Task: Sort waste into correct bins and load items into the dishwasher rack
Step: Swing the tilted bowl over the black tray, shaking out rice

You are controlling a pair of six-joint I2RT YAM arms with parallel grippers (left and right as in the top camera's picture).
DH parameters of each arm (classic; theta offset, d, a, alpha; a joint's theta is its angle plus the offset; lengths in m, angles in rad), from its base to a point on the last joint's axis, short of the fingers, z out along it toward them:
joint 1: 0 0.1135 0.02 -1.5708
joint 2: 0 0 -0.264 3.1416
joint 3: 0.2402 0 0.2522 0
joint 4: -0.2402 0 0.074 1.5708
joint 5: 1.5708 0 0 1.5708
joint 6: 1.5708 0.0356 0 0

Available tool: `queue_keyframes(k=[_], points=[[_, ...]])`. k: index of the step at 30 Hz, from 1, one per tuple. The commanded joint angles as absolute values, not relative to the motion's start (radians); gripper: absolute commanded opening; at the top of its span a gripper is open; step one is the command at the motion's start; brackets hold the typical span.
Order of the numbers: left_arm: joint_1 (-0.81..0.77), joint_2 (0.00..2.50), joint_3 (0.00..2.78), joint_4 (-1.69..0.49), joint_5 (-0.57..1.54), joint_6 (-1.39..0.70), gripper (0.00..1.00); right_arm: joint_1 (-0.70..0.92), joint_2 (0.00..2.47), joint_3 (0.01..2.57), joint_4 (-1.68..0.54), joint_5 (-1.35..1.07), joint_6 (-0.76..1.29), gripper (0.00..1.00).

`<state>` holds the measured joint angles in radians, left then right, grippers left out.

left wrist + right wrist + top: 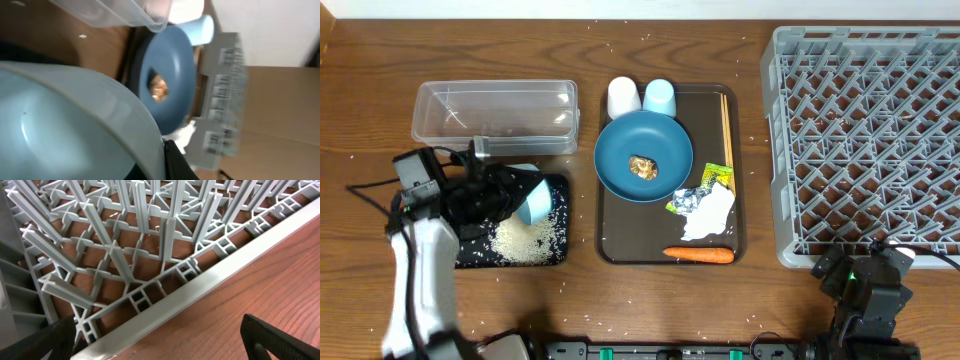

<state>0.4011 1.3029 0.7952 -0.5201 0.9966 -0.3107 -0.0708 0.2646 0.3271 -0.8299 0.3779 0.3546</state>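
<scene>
White rice (pixel 525 238) lies heaped in the black tray (pixel 478 256) at 8 o'clock, under the tipped bowl (pixel 536 201) clenched in the left tool (pixel 508 196). Clinging grains could scatter over the counter (pixel 360 90) if the bowl swings away tilted. The clear tub (pixel 421 122) at 10 o'clock holds nothing. The plate (pixel 620 150) at centre carries a brown lump (pixel 644 166). The right tool (pixel 157 342), released, sits by the rack (pixel 870 130) at 5 o'clock.

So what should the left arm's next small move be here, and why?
Probably lift and level the light blue bowl, ready for the dishwasher rack. The left tool is shut on its rim, the bowl is tipped over the black tray, rice already lies there, and the bowl's inside looks empty.
</scene>
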Motion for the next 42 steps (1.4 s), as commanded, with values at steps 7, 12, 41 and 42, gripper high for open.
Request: queue_keyframes(k=[7,12,41,42], points=[[0.220,0.941,0.804,-0.637,0.299,-0.289,0.06,-0.077,0.263,0.339,-0.831,0.389,0.343,0.99],[0.083,0.868,0.804,-0.661,0.115,-0.289,0.06,-0.077,0.263,0.339,-0.831,0.389,0.343,0.99],[-0.236,1.018,0.804,-0.422,0.442,-0.579,0.06,-0.077,0.263,0.339,-0.831,0.389,0.343,0.99],[-0.184,1.019,0.804,-0.393,0.551,-0.586,0.06,-0.077,0.263,0.339,-0.831,0.389,0.343,0.99]])
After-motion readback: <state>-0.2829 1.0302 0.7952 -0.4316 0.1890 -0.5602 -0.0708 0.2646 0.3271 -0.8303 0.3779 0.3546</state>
